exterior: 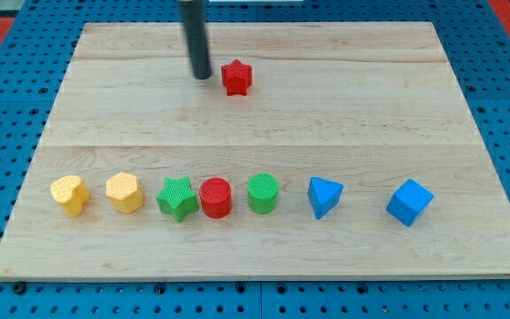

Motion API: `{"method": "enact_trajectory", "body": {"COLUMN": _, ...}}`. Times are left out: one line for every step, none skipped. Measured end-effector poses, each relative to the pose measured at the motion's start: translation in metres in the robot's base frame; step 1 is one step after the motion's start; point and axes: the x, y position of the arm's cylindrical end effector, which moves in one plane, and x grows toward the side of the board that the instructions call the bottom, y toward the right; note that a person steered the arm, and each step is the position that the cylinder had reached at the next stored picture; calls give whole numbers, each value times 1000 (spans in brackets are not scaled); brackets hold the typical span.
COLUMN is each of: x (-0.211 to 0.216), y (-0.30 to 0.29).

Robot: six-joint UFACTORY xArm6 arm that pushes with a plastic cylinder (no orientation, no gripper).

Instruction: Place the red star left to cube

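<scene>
Wide bare band of surface point(264, 124) between red star point(235, 77) and bottom row. Gap left of blue cube point(410, 202), beside blue triangular block point(325, 197), open; the other row blocks sit tight.

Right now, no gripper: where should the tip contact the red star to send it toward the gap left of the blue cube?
Probably the red star's upper-left side, pushing toward the view's lower right. My tip sits just left of it, apart. The gap between blue triangular block and blue cube lies down-right. Star points may make it rotate, so aim through its centre.
</scene>
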Motion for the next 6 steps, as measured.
{"method": "enact_trajectory", "body": {"x": 1, "y": 49}}
{"method": "enact_trajectory", "body": {"x": 18, "y": 83}}
{"method": "enact_trajectory", "body": {"x": 72, "y": 106}}
{"method": "enact_trajectory", "body": {"x": 70, "y": 96}}
{"method": "enact_trajectory", "body": {"x": 64, "y": 87}}
{"method": "enact_trajectory", "body": {"x": 100, "y": 101}}
